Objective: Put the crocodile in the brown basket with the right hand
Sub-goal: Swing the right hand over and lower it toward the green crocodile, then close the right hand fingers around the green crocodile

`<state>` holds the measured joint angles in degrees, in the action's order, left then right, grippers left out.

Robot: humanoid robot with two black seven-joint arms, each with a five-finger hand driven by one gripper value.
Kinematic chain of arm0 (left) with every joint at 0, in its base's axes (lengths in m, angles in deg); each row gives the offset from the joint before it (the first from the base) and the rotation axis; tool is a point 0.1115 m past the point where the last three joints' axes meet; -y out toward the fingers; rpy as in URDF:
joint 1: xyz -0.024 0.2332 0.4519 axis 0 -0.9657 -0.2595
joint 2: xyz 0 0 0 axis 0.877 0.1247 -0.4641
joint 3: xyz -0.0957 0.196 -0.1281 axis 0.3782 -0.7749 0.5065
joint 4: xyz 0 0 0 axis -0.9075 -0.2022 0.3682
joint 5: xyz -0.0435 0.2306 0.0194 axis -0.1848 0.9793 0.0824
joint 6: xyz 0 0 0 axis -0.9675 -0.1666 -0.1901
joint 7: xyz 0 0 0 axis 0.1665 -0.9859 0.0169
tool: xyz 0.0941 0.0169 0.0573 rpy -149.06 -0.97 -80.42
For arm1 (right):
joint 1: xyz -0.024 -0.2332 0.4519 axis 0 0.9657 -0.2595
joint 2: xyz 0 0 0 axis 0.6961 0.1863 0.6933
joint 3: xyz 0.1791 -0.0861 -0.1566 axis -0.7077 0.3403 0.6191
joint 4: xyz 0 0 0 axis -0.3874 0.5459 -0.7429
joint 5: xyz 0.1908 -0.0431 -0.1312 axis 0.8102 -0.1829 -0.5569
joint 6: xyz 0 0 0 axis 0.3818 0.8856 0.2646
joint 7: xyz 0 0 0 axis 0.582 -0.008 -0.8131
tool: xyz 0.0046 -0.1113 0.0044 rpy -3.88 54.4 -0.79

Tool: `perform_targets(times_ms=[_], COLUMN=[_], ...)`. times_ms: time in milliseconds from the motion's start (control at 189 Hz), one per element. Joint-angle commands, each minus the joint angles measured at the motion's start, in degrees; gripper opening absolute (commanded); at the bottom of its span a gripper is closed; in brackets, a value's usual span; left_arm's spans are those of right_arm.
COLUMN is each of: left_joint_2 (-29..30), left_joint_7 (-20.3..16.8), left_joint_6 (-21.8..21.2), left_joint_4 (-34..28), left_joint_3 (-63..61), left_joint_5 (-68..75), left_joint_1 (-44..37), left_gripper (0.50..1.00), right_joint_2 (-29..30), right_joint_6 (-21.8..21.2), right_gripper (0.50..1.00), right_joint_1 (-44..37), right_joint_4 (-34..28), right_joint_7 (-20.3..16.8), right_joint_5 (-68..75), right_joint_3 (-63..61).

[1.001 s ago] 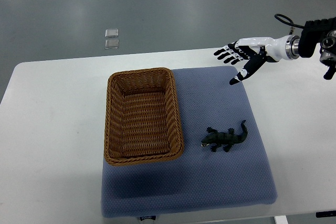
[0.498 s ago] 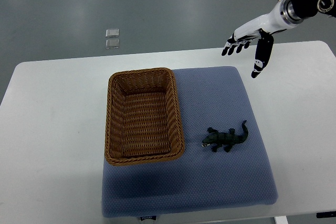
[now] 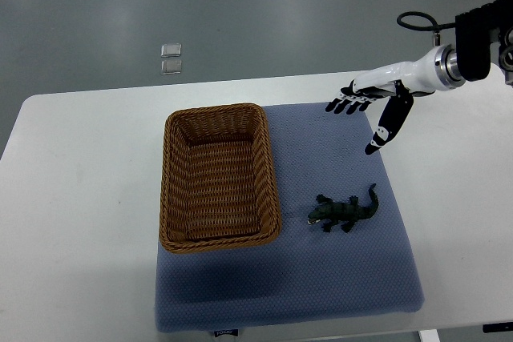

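No legible text in view

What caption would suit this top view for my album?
Open right robot hand hovers over blue mat; crocodile lies beside empty brown basket.

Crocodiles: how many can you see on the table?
1. The toy crocodile lies on the blue mat, to the picture's right of the brown basket and apart from it. The basket looks empty, so none seems hidden there.
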<state>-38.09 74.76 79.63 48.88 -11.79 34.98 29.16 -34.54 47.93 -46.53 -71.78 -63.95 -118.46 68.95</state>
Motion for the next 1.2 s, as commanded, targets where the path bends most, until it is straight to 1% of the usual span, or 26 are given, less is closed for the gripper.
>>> perform_targets(times_ms=[0,79,249,434,567,742,832,1097,1197], left_joint_2=[0.0,0.0,0.0,0.0,0.0,0.0,0.0,0.0,0.0], left_joint_7=[0.0,0.0,0.0,0.0,0.0,0.0,0.0,0.0,0.0], left_joint_6=[0.0,0.0,-0.1,-0.1,-0.1,-0.1,-0.1,-0.1,-0.1], left_joint_4=[0.0,0.0,-0.1,-0.2,-0.1,-0.1,-0.1,-0.1,-0.1], left_joint_3=[0.0,-0.1,0.0,0.0,0.0,0.0,0.0,0.0,0.0], left_joint_5=[0.0,0.0,-0.1,-0.1,-0.1,-0.1,-0.1,-0.1,-0.1], left_joint_1=[0.0,0.0,0.0,0.0,0.0,0.0,0.0,0.0,0.0], left_gripper=[1.000,1.000,1.000,1.000,1.000,1.000,1.000,1.000,1.000], right_joint_2=[-1.3,-1.7,-1.8,-1.0,-0.3,-0.3,-0.3,-0.3,-0.2], right_joint_6=[2.5,4.3,5.9,9.1,9.8,10.6,11.6,11.9,12.9], right_gripper=[0.921,0.921,0.921,0.921,0.921,0.919,0.919,0.917,0.917], right_joint_1=[2.5,5.4,12.8,19.5,24.0,27.8,29.4,33.8,35.2], right_joint_4=[-1.6,-2.5,-2.7,-2.7,-2.7,-2.7,-2.6,-2.4,-2.3], right_joint_7=[0.7,1.3,2.5,4.1,4.7,5.0,5.9,6.1,6.1], right_joint_5=[-0.2,-0.3,-1.1,-5.8,-7.5,-9.8,-11.3,-13.5,-13.6], right_joint_3=[-0.2,-1.3,-7.3,-9.5,-13.1,-15.1,-15.4,-18.1,-18.6])
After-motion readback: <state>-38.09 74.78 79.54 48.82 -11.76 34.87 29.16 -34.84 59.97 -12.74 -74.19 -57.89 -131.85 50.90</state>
